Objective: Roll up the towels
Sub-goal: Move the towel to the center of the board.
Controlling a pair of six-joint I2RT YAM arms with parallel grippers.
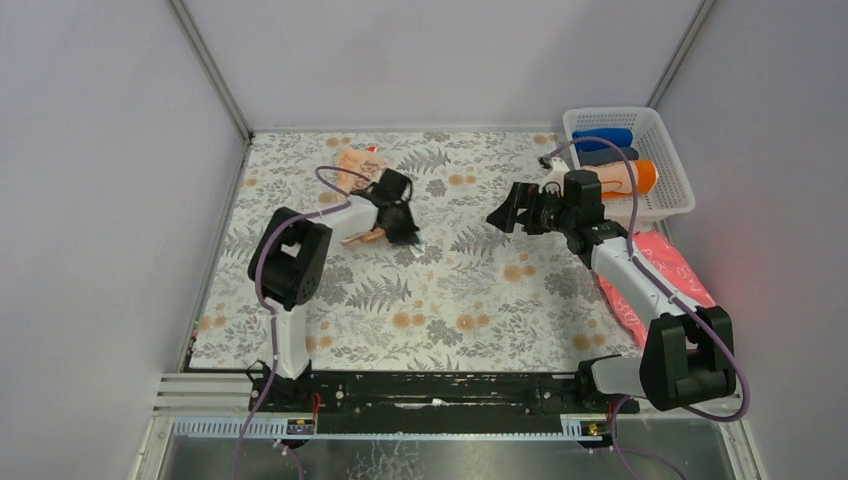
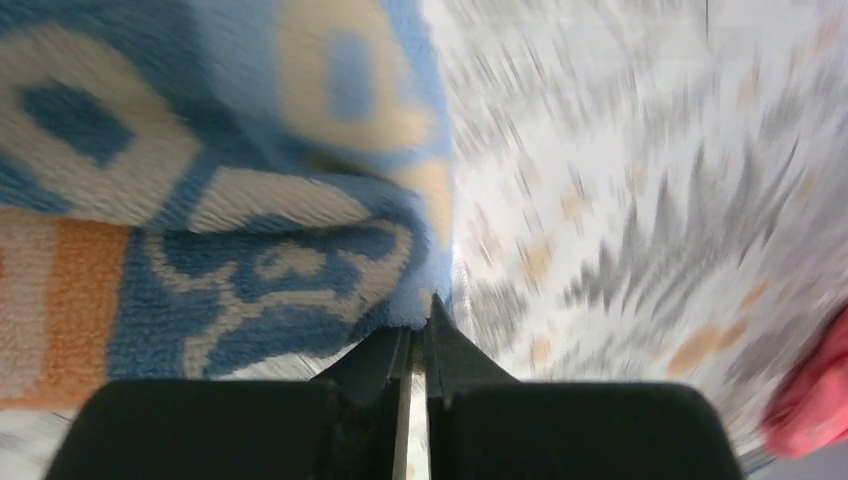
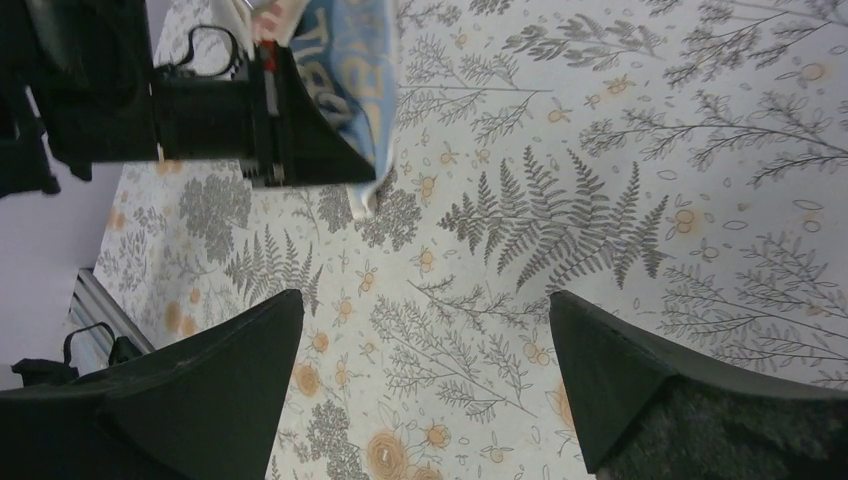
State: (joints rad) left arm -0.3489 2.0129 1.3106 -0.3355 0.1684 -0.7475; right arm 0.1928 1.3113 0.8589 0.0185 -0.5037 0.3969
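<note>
Now, basket: three rolls

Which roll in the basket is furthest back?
The blue roll; the dark grey roll and the orange roll lie in front of it.

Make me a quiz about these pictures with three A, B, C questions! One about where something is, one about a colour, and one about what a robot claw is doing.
1. Where is the white basket?
A) far right corner
B) near left corner
C) middle

2. What colour is the cloth lying by the right arm?
A) green
B) pink
C) black

3. What is the left gripper doing?
A) standing wide open in the air
B) pinching a corner of the towel
C) resting in the basket

Answers:
1 A, the top view shows it at the far right.
2 B, it is bright pink.
3 B, the left wrist view shows the fingers closed on the towel's edge.
</note>
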